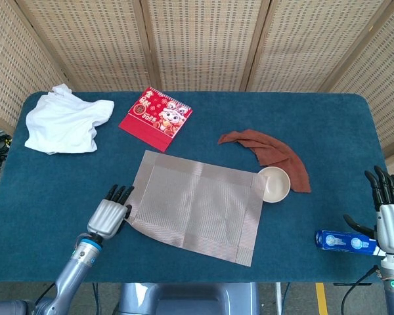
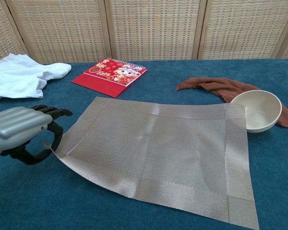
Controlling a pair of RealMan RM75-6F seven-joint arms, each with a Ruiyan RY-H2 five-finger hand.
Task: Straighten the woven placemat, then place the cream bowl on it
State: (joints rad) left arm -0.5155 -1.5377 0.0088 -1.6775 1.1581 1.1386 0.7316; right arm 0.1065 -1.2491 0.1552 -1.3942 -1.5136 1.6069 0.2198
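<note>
Now at table centre: placemat, tan woven fabric, rectangular with a broader-weave border band, lying nearly flat on the blue felt-like table, long axis running 9 to 3 o'clock and tilted a little clockwise. Left hand, ribbed grey metal back with black fingers, at 9 o'clock of the mat, pinching its near-left corner; corner lifted slightly off the cloth in the chest view, fingers curled round the edge. Bowl, cream, round, smooth and glossy, upright and empty, at 3 o'clock of the mat, touching or just beside its far-right corner, not on it. Brown cloth, soft and crumpled in a curved strip, at 12 to 1 o'clock of the bowl, one end tucked just behind the rim. Red calendar, flat, square-ish, printed with cartoon figures, spiral-bound along its far edge, at 11 o'clock of the mat, near but apart. White cloth, rumpled heap, at the table's 10 o'clock corner. Right hand at the table's 4 o'clock edge, upright, fingers straight and apart, thumb out to the side, holding nothing. Blue packet, small, oblong, glossy with white circles, just beside that thumb; contact unclear.
</note>
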